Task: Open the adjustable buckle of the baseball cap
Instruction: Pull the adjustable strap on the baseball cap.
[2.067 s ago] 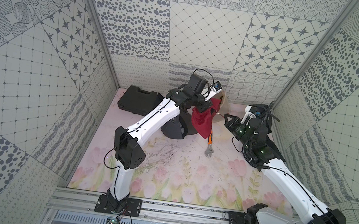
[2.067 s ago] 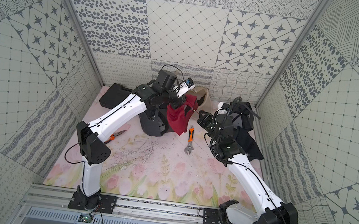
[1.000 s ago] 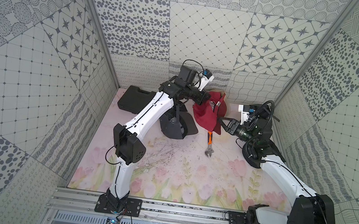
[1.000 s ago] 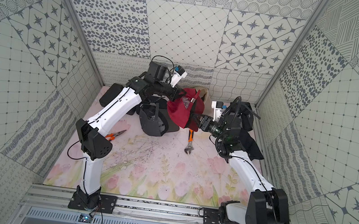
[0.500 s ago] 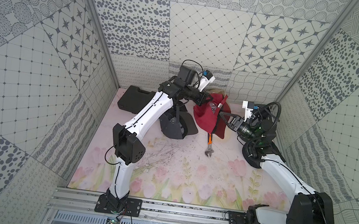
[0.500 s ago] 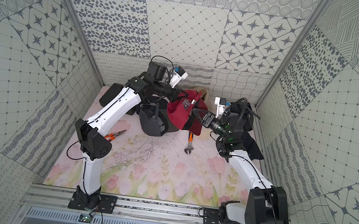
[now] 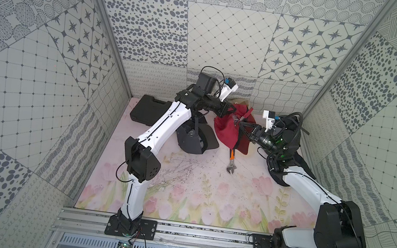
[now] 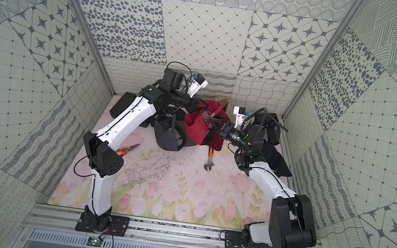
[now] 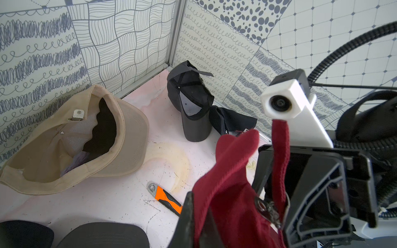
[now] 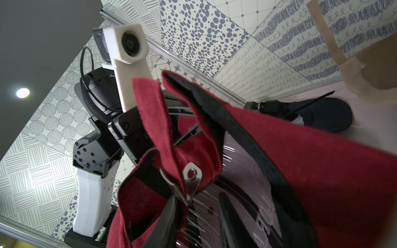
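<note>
The red baseball cap [image 7: 225,130] [image 8: 197,127] hangs above the mat at the back, its inside turned toward my right arm. My left gripper [image 7: 232,109] [image 9: 199,232] is shut on the red fabric near the rear opening. The metal buckle [image 10: 190,176] [image 9: 266,209] sits on the red strap [image 10: 150,111], which runs up out of it. My right gripper [image 7: 240,123] [image 10: 198,197] is at the buckle. Its jaws stand a little apart, one fingertip [image 10: 174,201] touching the buckle's edge, and the buckle's lower end, red fabric and the cap's lining show between them.
A beige cap [image 9: 120,137] lies by the back wall. Dark caps lie under the left arm [image 7: 195,137] and in the right corner [image 9: 191,101]. An orange-handled wrench [image 7: 231,160] lies below the red cap, pliers [image 8: 127,149] to the left, and a black case [image 7: 147,110] at the back left.
My right gripper has moved in from the cap's side to the buckle and its jaws have opened wider. The left gripper raised the cap earlier and now holds it almost still.
</note>
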Controlling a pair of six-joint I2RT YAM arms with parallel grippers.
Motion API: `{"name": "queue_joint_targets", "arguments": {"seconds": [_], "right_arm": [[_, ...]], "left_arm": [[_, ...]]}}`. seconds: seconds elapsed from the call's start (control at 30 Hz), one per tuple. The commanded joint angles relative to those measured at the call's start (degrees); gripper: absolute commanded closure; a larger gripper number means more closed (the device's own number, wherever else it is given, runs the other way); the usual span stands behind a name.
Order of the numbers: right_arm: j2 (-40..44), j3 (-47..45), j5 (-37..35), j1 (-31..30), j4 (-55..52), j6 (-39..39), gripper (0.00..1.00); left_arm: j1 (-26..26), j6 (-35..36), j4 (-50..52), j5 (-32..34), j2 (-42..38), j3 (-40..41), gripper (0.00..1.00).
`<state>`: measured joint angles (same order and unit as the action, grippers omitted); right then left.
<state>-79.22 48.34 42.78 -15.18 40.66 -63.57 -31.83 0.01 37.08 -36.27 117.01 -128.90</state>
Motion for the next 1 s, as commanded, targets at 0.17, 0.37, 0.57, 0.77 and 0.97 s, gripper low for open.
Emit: {"name": "queue_joint_targets", "arguments": {"seconds": [0.17, 0.37, 0.57, 0.77, 0.97], "right_arm": [[1.7, 2.2, 1.6, -0.4, 3.4, 5.2, 0.98], [3.2, 5.0, 5.0, 0.4, -2.8, 13.1, 1.00], [2.3, 11.3, 13.4, 3.3, -11.4, 24.5, 1.00], [1.0, 18.7, 22.7, 5.0, -25.9, 41.9, 1.00], [-0.5, 22.2, 30.1, 6.9, -30.3, 49.5, 1.00]], "left_arm": [[0.1, -1.3, -3.0, -2.4, -0.2, -0.3, 1.00], [0.0, -0.5, -1.6, -0.1, -0.1, -1.0, 0.72], [0.8, 2.5, -0.3, -0.1, -1.8, -0.9, 0.48], [1.5, 6.7, -3.3, -7.9, -4.1, 2.7, 0.39], [1.6, 9.6, 1.3, -15.4, -2.4, -1.2, 0.36]]}}
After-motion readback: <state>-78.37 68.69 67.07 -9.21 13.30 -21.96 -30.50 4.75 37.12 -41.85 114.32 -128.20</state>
